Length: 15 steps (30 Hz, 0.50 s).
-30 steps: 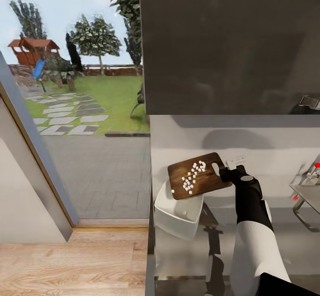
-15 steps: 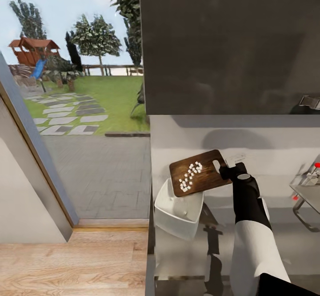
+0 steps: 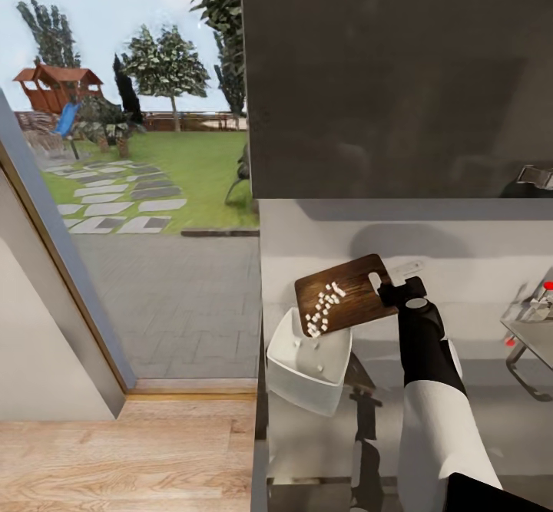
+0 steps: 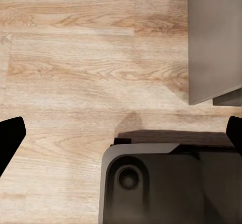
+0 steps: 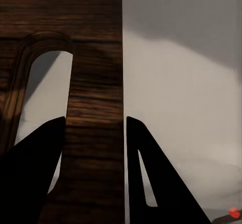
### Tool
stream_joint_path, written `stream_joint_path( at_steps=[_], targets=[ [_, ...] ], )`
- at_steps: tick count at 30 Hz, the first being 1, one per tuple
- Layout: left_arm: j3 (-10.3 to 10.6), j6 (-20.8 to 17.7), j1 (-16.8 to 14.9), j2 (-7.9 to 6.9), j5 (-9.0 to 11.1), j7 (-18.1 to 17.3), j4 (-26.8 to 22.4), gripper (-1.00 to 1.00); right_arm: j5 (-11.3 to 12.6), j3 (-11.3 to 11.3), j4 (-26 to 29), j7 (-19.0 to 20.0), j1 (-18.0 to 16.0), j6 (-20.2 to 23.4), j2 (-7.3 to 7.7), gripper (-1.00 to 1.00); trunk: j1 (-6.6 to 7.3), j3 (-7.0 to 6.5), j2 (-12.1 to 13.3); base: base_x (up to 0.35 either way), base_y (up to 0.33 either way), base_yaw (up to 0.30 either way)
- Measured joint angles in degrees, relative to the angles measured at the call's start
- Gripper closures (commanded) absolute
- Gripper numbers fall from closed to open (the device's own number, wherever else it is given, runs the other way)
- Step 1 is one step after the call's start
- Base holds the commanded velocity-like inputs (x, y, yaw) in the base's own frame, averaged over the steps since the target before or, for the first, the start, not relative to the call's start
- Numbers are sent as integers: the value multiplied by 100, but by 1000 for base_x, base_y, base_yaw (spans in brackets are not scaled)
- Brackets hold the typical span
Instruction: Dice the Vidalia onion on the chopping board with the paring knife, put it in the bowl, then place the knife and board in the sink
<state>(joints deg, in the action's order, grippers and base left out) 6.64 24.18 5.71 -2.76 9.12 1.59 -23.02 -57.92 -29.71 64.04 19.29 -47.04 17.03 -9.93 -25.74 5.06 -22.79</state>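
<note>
My right gripper (image 5: pixel 93 173) pinches the board (image 3: pixel 346 294) by its handle; head view adds the bowl (image 3: pixel 307 358) below. Board's tilted steeper now, onion bits (image 3: pixel 322 308) lower. Left fingers (image 4: pixel 10 138) spread, empty.

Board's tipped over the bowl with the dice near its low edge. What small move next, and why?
Probably tilt the chopping board a little steeper with the right gripper: the diced onion is bunched at its low edge above the bowl, still on the wood.
</note>
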Motion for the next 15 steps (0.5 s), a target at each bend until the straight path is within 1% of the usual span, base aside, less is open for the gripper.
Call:
stream_joint_path(
  at_steps=[6, 7, 10, 12, 15],
  targets=[
    [-1, 0, 0, -6, -2, 0, 0, -100, -3, 6, 1, -99, 0, -2, 0, 100, 0, 0, 0, 0, 0, 0],
    [-1, 0, 0, -6, 0, 0, 0, -100, 7, 46, 0, -126, 0, 0, 0, 100, 0, 0, 0, 0, 0, 0],
    [-1, 0, 0, -7, -1, 0, 0, -100, 20, 311, -1, -162, 0, 2, 0, 100, 0, 0, 0, 0, 0, 0],
    [-1, -1, 0, -7, -1, 0, 0, -100, 8, 371, 0, -167, 0, 1, 0, 100, 0, 0, 0, 0, 0, 0],
    [-2, -1, 0, -7, 0, 0, 0, -100, 4, 391, 0, -169, 0, 0, 0, 100, 0, 0, 0, 0, 0, 0]
  ],
)
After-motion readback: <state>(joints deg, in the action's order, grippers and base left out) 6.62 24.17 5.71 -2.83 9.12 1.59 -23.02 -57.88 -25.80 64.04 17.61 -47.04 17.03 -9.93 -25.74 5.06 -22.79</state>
